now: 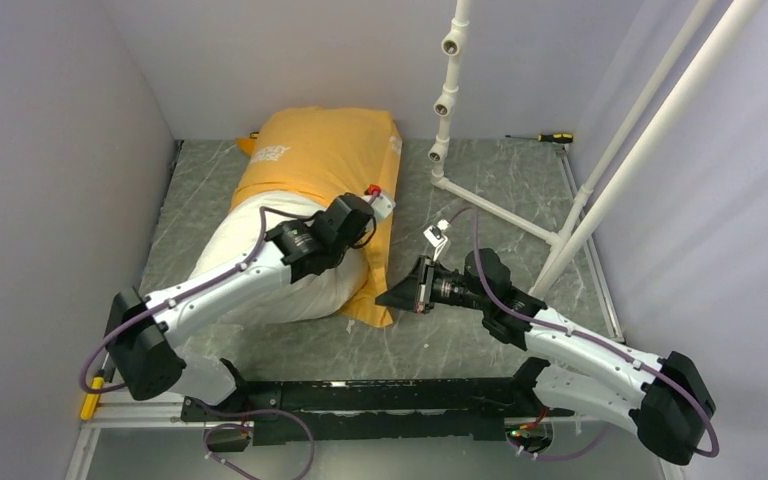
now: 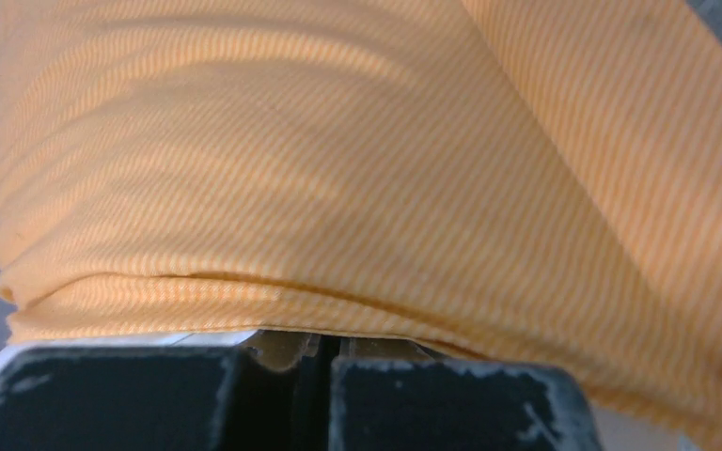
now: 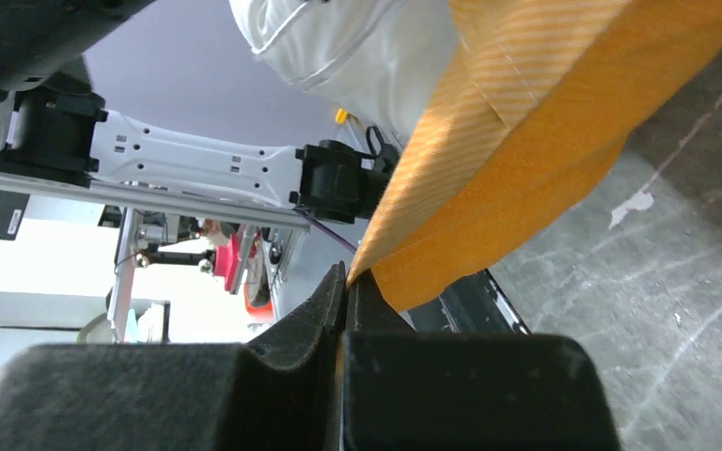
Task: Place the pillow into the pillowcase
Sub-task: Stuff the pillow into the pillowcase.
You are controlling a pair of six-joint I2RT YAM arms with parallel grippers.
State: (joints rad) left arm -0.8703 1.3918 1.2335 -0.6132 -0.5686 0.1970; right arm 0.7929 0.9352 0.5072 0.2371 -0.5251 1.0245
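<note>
Right gripper [image 3: 346, 282]: fingers pressed together, pinching the pillowcase [image 1: 325, 150] corner at their tips. Left gripper [image 2: 287, 352]: fingers nearly closed on the pillowcase hem, orange cloth filling the view ahead. Pillow [image 1: 228, 245]: white end sticks out behind the left gripper, the rest inside the case.

Bare bench [image 1: 412, 190] lay open between pillowcase [image 1: 325, 165] and white pipe frame [image 1: 447, 100], narrowing toward the frame's floor bar. Pillow [image 1: 235, 235] with left arm [image 1: 220, 285] across it filled the left side; only a thin strip ran beside the wall [image 1: 50, 150]. Right gripper [image 1: 385, 296], jaws closed on the pillowcase's near corner, barred the near strip. Screwdriver [image 1: 557, 137] lay behind the frame, at the far edge
</note>
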